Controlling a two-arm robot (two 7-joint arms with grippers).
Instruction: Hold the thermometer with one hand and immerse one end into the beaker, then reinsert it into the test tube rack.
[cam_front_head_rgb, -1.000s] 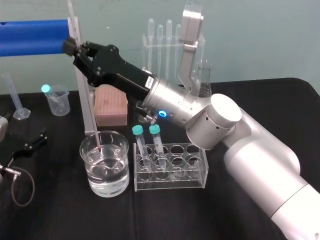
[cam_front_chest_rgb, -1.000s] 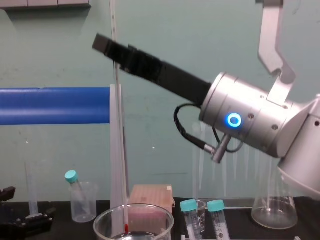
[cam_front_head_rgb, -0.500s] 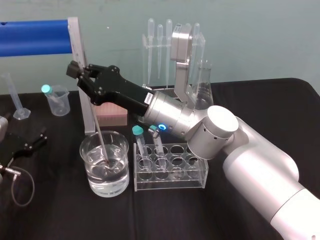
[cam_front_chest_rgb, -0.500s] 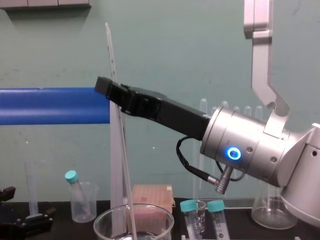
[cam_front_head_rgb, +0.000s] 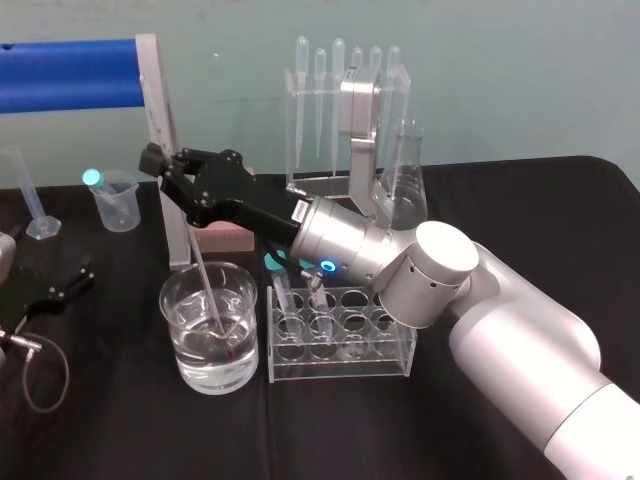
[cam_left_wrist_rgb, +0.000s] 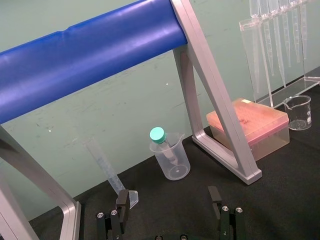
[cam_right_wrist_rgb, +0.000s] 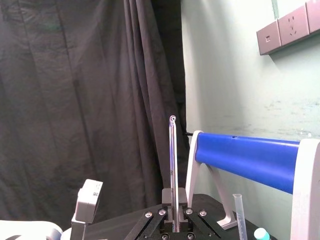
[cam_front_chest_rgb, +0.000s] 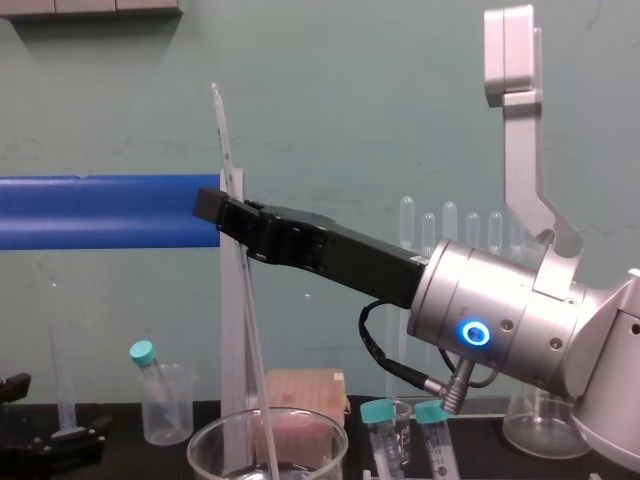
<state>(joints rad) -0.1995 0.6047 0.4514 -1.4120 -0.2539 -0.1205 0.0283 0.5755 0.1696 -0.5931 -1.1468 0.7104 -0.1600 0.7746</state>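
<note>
Thermometer (cam_front_head_rgb: 207, 290) clamped in the right gripper (cam_front_head_rgb: 168, 168), slanting down from the closed fingers into the large glass beaker (cam_front_head_rgb: 181, 325), lower end under clear liquid, top jutting above the grip. Left gripper (cam_left_wrist_rgb: 167, 196) lies spread-fingered on the black table (cam_front_head_rgb: 130, 430).

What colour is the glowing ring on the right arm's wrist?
Blue. The ring shows best in the chest view.

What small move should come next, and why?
Probably lift the thermometer straight up. The right end effector grips it, its tip already sits in water in the beaker, and the rack waits alongside. The left end effector idles at far left.
</note>
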